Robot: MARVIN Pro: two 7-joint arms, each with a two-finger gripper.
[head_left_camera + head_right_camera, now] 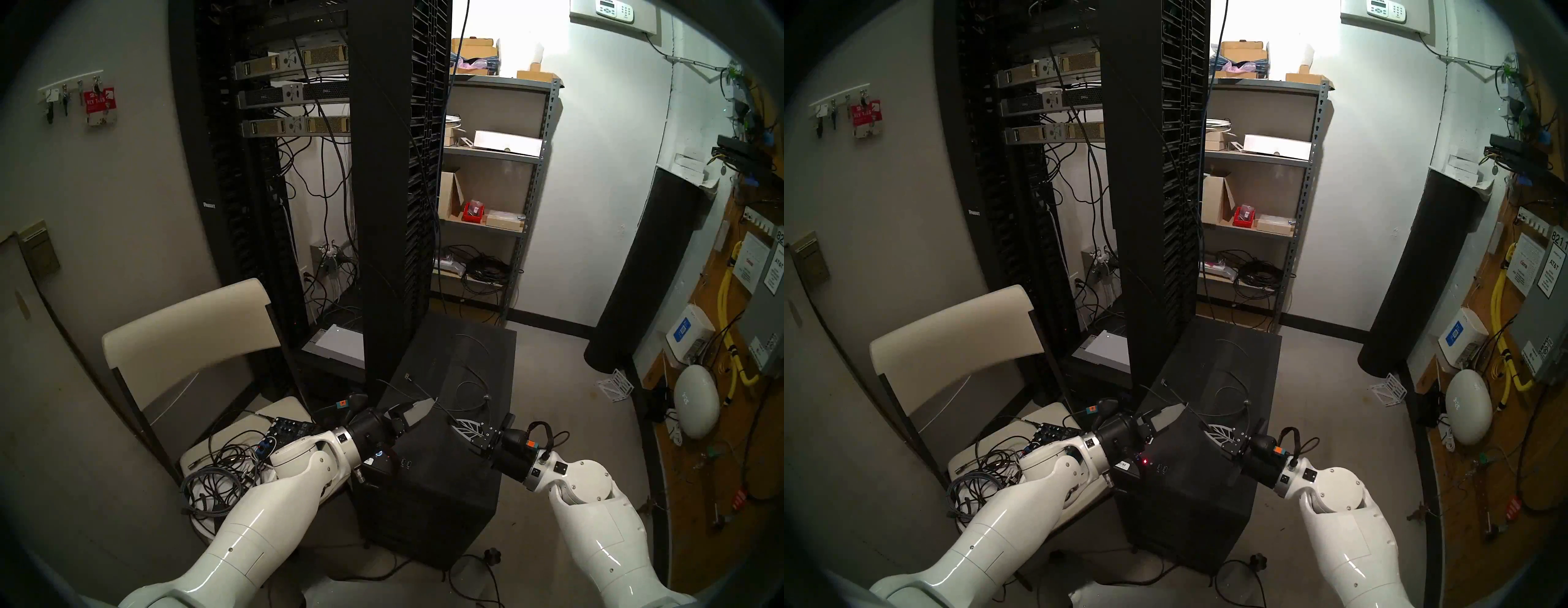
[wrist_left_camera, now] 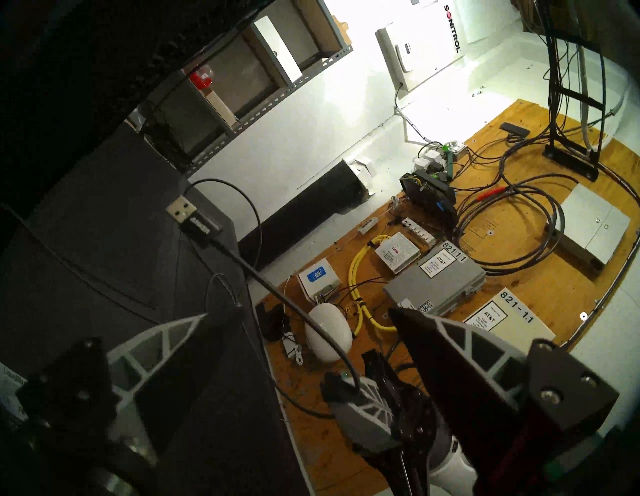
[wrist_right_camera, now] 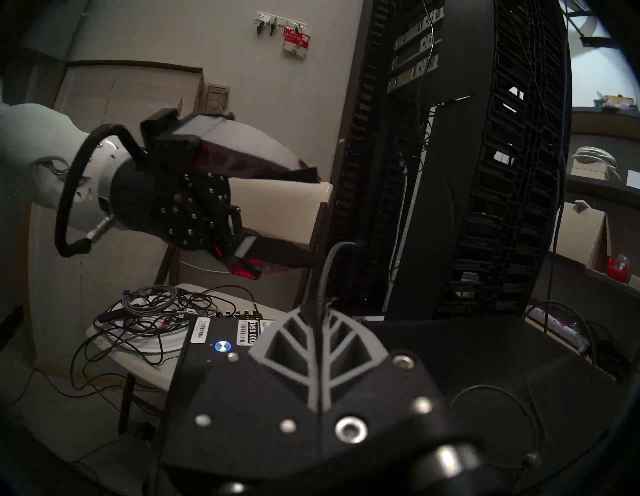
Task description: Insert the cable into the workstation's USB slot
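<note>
My right tool (image 3: 320, 304) is clamped on the cable (image 2: 277, 294), its two ribbed fingers pressed flat together with the thin dark wire pinched between their tips. From that grip the cable rises and runs out toward my left tool (image 2: 298, 315). In the left wrist view its plug (image 2: 192, 216) hangs free in the air above the workstation (image 1: 445, 488), silver shell at the end, dark body behind it, clear of both my fingers. The rest of the cable lies in loose loops on top of the workstation, behind my right tool, with a small grey clip (image 1: 488, 398) among the loops.

My left tool stands wide apart with nothing between its fingers, held level above the workstation's top near the front left corner, pointing across toward my right tool.

The USB slot (image 1: 405, 462) is one of a small pair on the workstation's front top edge, just beside the red LED (image 1: 1145, 461) and below my left wrist. The pair is so small in the head views that I cannot tell the two ports apart clearly. The blue-lit button (image 3: 222, 346) sits on the same edge, near the barcode stickers (image 3: 201, 329).
</note>
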